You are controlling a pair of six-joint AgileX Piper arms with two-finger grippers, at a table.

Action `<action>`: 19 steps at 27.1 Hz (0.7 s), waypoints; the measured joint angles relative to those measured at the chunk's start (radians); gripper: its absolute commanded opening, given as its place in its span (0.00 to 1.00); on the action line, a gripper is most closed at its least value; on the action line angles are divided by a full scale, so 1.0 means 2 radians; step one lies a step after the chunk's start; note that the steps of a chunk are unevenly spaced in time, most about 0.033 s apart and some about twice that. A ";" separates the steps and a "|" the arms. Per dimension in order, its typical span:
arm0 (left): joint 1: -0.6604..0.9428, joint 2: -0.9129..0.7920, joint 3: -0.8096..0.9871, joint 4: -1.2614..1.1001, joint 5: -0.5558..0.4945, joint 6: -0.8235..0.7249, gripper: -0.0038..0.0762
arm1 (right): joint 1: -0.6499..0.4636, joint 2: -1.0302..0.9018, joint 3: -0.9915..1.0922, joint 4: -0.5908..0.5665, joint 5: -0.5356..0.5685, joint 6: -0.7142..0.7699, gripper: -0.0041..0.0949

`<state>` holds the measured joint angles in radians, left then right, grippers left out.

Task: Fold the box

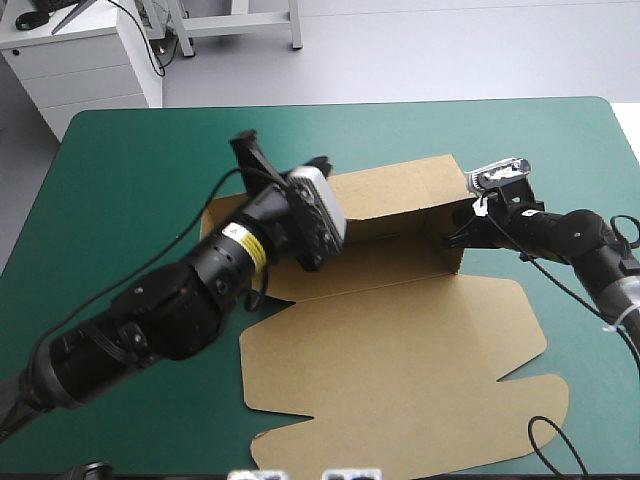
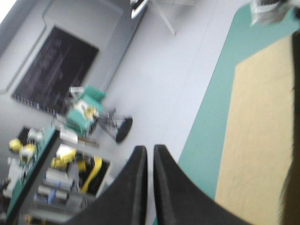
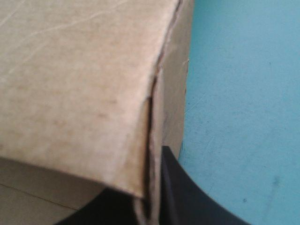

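The box (image 1: pixel 400 340) lies in the middle of the teal-green cover (image 1: pixel 130 180), half formed. Its far part has walls raised: a long back wall stands up and a short end wall rises at the box's right end, the two meeting in a corner. The floor between these walls shows as bare brown board where it is in view. The box's near part is one broad cut sheet with rounded flaps, flat on the cover.

The right gripper (image 1: pixel 455 235) is at the box's right end wall, near that corner. In the right wrist view its black fingers (image 3: pixel 187 197) are clamped on the box (image 3: pixel 70 84), the wall's edge pinched between them, with teal-green cover (image 3: pixel 243 93) just beside the wall on the outer side.

The left gripper (image 1: pixel 255 155) is raised over the box's left end, its wrist above the tray floor and hiding part of the back wall. In the left wrist view its fingers (image 2: pixel 140 187) are pressed nearly together in a pointed arch at the gripper's tip (image 2: pixel 149 147), with nothing seen between them. The box (image 2: pixel 258 140) lies off to one side of them, and a strip of cover (image 2: pixel 211 126) lies between it and the gripper.
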<state>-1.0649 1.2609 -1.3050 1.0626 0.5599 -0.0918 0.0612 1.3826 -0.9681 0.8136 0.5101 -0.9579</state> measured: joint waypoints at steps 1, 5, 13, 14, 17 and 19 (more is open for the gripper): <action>0.019 0.001 -0.015 -0.040 0.025 0.030 0.07 | 0.000 0.000 0.000 -0.001 0.000 0.001 0.03; 0.105 0.002 -0.065 -0.204 0.106 0.138 0.07 | 0.000 0.000 0.000 -0.003 0.001 0.001 0.03; 0.323 -0.011 -0.124 -0.445 0.180 0.212 0.07 | 0.000 0.000 0.000 -0.007 0.005 0.005 0.03; 0.346 -0.012 -0.125 -0.460 0.192 0.211 0.07 | 0.000 0.000 0.000 -0.007 0.005 0.005 0.03; 0.414 -0.017 -0.125 -0.507 0.243 0.209 0.07 | 0.000 0.000 0.000 -0.007 0.005 0.005 0.03; 0.455 -0.017 -0.123 -0.538 0.268 0.209 0.06 | 0.000 0.000 0.000 -0.008 0.005 0.005 0.03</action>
<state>-0.1549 1.2278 -1.5500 -0.0126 1.0967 0.3253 0.0612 1.3826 -0.9681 0.7981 0.5206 -0.9472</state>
